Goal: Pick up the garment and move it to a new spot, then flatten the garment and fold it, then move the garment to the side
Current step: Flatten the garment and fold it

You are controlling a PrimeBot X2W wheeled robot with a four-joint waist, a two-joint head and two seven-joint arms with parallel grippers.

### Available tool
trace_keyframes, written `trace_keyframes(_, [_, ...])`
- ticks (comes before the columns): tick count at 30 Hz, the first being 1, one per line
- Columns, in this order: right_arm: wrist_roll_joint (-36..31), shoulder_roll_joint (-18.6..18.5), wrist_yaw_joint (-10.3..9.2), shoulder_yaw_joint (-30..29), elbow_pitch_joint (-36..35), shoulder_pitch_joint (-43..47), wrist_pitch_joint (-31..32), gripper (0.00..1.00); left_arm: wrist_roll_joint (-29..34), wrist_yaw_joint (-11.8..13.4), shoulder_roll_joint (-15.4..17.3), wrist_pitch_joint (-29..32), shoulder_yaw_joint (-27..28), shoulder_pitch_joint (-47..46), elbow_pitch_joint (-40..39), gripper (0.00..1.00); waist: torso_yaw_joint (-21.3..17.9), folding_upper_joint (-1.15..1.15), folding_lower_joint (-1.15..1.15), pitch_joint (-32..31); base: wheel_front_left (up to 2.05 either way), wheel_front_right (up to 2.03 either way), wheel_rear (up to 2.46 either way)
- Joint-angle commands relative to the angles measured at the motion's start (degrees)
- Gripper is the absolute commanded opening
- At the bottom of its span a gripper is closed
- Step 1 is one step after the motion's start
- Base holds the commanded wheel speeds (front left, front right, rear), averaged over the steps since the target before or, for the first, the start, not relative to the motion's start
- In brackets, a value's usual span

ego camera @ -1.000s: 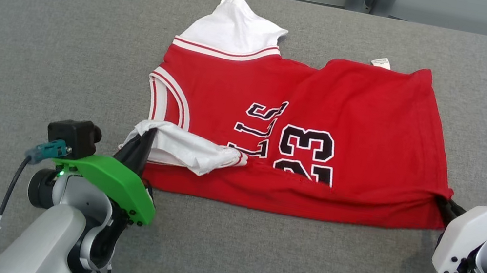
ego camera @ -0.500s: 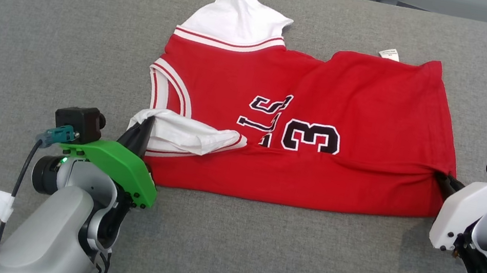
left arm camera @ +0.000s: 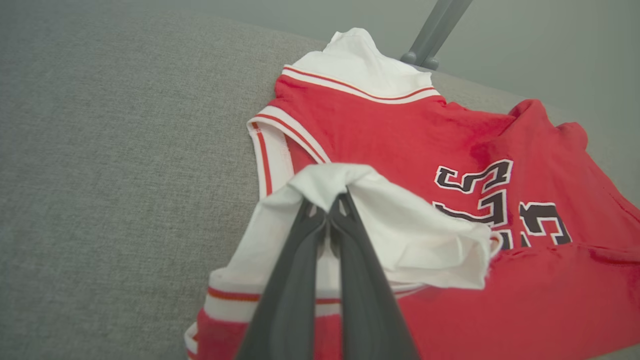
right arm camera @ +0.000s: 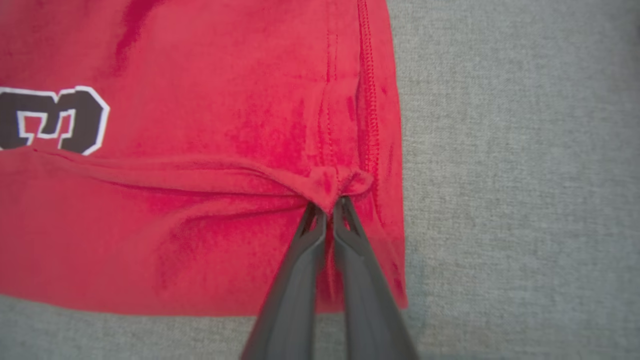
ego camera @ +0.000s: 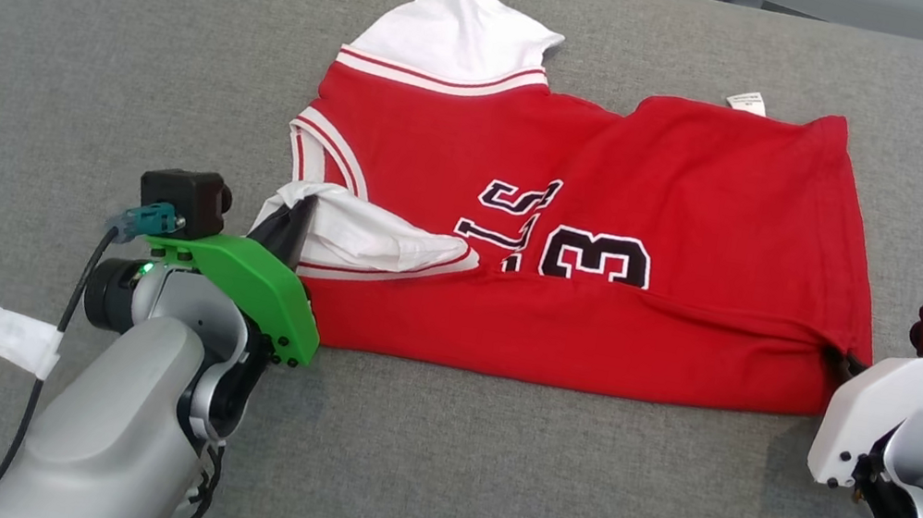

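Red jersey [ego camera: 575, 250] half folded on grey tabletop [ego camera: 130, 54], left hand [left arm camera: 330, 202] pinching its white sleeve [left arm camera: 400, 225], right hand [right arm camera: 330, 204] pinching the hem corner [right arm camera: 327, 184], head view showing a white label [ego camera: 747, 102] at the far edge.

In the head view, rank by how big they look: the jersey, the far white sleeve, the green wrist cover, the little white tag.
1. jersey
2. far white sleeve
3. green wrist cover, close to the sleeve and nearer the camera, so unsure
4. white tag, by far the smallest
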Motion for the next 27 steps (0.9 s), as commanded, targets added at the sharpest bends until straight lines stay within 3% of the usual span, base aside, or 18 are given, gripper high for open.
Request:
trace_keyframes(1, [0.0, 0.2, -0.07, -0.1, 0.3, -0.1, -0.3, 0.7, 0.9, -0.1, 0.0, -0.5, -0.1, -1.0, 0.2, 0.28, -0.2, 0.0, 0.0, 0.0, 0.0, 0.0, 0.0])
trace_keyframes(2, [0.1, 0.5, -0.07, -0.1, 0.5, -0.2, -0.3, 1.0, 1.1, 0.0, 0.0, -1.0, -0.1, -1.5, 0.6, 1.0, -0.3, 0.0, 0.0, 0.0, 0.0, 0.0, 0.0])
trace_keyframes(9, [1.2, 1.3, -0.07, -1.8, -2.5, 1.7, -2.7, 1.0, 3.0, 1.9, 1.2, -5.5, 0.2, -0.3, 1.5, 1.0, -0.5, 0.0, 0.0, -0.6, 0.0, 0.0, 0.0])
trace_keyframes(19, [-1.9, 3.0, -0.07, -5.9, -10.9, 9.0, -4.5, 1.0, 8.2, 8.1, 6.4, -8.5, -2.0, 8.4, -2.2, 1.0, -0.3, 0.0, 0.0, -0.7, 0.0, 0.0, 0.0])
trace_keyframes(27, [-5.5, 5.1, -0.07, -7.0, -8.5, 9.1, -6.5, 1.0, 10.9, 10.5, 7.3, -7.5, -4.7, 10.8, -2.4, 1.0, -0.2, 0.0, 0.0, -0.5, 0.0, 0.0, 0.0])
